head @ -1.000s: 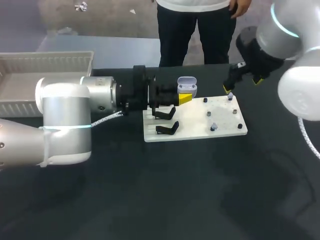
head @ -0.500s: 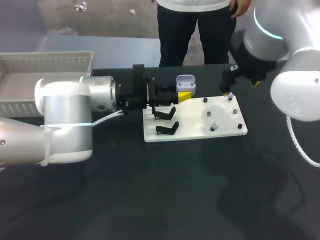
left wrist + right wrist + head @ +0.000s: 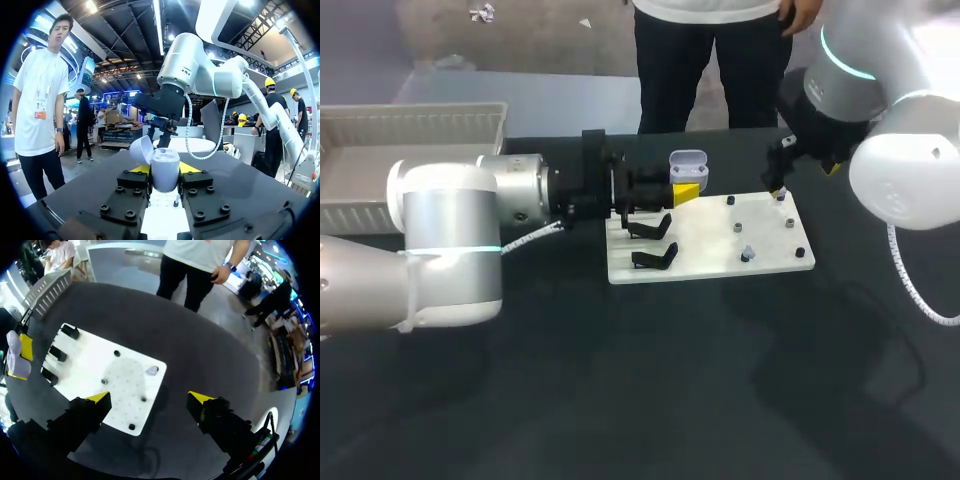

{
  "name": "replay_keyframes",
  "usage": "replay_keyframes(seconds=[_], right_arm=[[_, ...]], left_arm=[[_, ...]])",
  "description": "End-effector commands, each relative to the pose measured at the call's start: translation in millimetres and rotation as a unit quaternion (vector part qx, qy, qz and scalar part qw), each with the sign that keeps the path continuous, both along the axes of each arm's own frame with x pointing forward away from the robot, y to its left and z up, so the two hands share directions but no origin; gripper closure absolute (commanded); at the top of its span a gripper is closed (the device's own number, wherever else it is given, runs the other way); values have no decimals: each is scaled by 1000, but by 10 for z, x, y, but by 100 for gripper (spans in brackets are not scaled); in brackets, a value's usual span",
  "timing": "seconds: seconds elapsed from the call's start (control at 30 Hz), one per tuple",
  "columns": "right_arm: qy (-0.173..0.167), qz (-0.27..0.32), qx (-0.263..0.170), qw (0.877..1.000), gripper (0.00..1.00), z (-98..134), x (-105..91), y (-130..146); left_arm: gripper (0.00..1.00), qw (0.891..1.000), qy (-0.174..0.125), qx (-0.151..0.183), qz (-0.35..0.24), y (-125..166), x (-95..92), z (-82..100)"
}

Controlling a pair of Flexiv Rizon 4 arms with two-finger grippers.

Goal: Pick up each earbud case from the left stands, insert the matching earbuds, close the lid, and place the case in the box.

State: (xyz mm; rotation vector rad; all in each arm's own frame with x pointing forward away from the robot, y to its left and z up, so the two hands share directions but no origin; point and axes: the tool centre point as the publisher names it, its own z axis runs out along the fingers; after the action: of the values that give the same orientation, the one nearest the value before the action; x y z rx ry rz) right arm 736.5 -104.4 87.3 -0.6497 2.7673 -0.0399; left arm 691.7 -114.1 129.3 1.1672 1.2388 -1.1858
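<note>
- Well, the left claw (image 3: pixel 165 168) is pinching the pale earbud case (image 3: pixel 165 175), with a yellow tip pressed on either side of it.
- The case's lid (image 3: pixel 141 150) is flipped open and leans off to one side.
- From above, the case hangs in the air over the far left corner of the white board (image 3: pixel 705 262). It is just beyond the black stands (image 3: pixel 651 228) along the board's left edge.
- The right claw (image 3: pixel 149 399) is spread wide with nothing between its fingers. It hovers above the board's far right corner.
- A pale earbud (image 3: pixel 151 370) sits on the board near that corner, just ahead of the right claw, with small dark pegs around it.
- The board lies around the middle of the dark worktop (image 3: pixel 620 380).
- A white ribbed box (image 3: pixel 420 112) sits at the worktop's far left corner, well apart from the board.
</note>
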Motion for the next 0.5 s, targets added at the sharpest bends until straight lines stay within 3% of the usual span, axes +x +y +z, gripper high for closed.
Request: replay_keyframes(seconds=[0.03, 0.2, 0.5], right_arm=[[23, -8, -15, 1000, 0, -97, 169, 76], [33, -9, -46, 998, 0, -180, 204, 118], [40, -26, -60, 997, 0, -341, 248, 105]], left_arm=[[100, 1000, -2, -2, 3, -1, -12, -4], [100, 1000, -2, -2, 3, -1, -12, -4], [100, 1000, -2, -2, 3, -1, -12, -4]])
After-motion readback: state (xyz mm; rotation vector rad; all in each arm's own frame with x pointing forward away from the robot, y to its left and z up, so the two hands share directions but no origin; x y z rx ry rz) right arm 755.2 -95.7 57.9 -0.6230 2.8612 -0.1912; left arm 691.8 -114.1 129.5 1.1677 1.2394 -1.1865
